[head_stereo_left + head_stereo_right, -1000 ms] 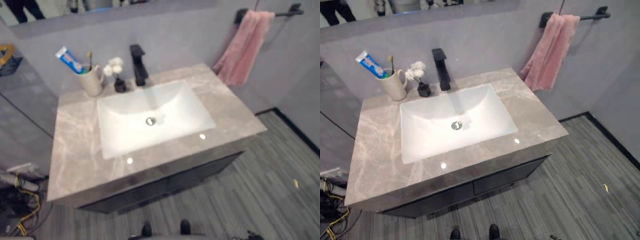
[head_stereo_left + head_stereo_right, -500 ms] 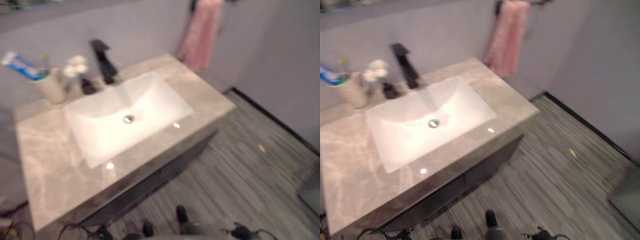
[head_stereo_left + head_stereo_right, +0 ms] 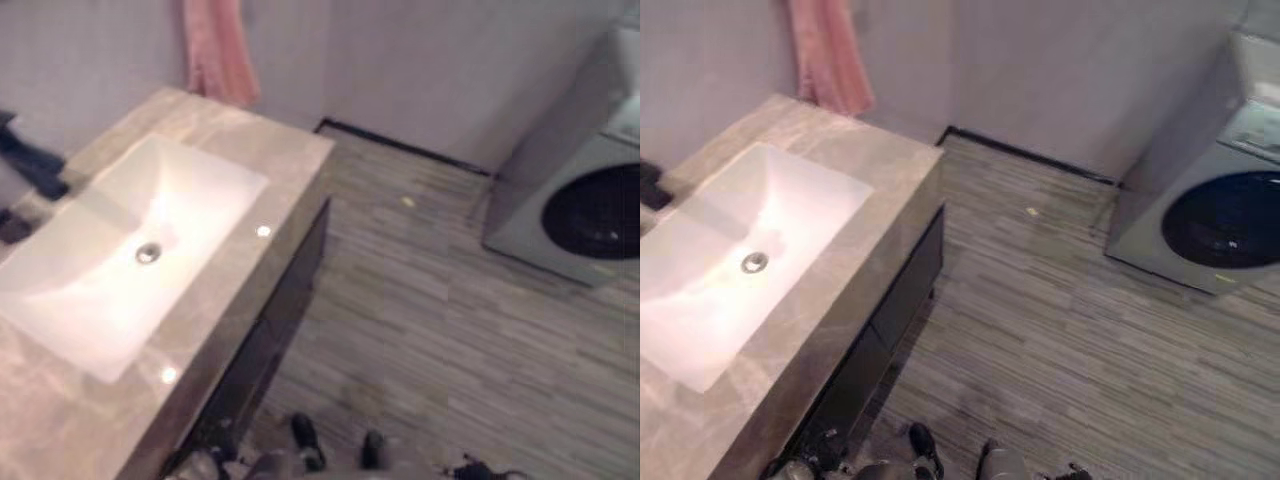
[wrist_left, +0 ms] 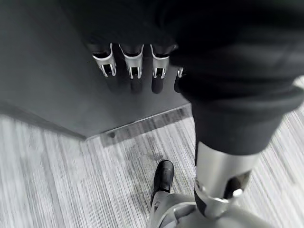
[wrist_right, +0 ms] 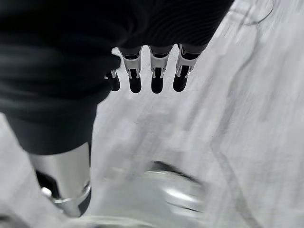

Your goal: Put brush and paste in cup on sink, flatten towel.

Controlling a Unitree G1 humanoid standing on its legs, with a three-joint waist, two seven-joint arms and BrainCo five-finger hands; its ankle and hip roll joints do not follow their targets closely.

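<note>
Hanging against the wall just beyond the far end of the sink counter (image 3: 270, 160), the pink towel (image 3: 215, 50) is seen with its long axis running straight down, its lower edge close above the counter's back corner. The white basin (image 3: 120, 250) is set into the counter, and a dark faucet (image 3: 30, 165) stands at its back rim. A washing machine (image 3: 1200, 220) stands well apart from the counter, across the striped floor (image 3: 1060, 330). The left hand (image 4: 130, 66) is held low beside the dark cabinet front (image 4: 42, 71) under the counter, its fingers straight and relaxed, nothing held. The right hand (image 5: 154, 71) hangs over the floor on the side away from the counter, fingers likewise loose and empty. The towel lies up and away from both hands, beyond the counter; the left hand is judged the nearer to the counter, though which arm reaches the towel more easily cannot be told.
</note>
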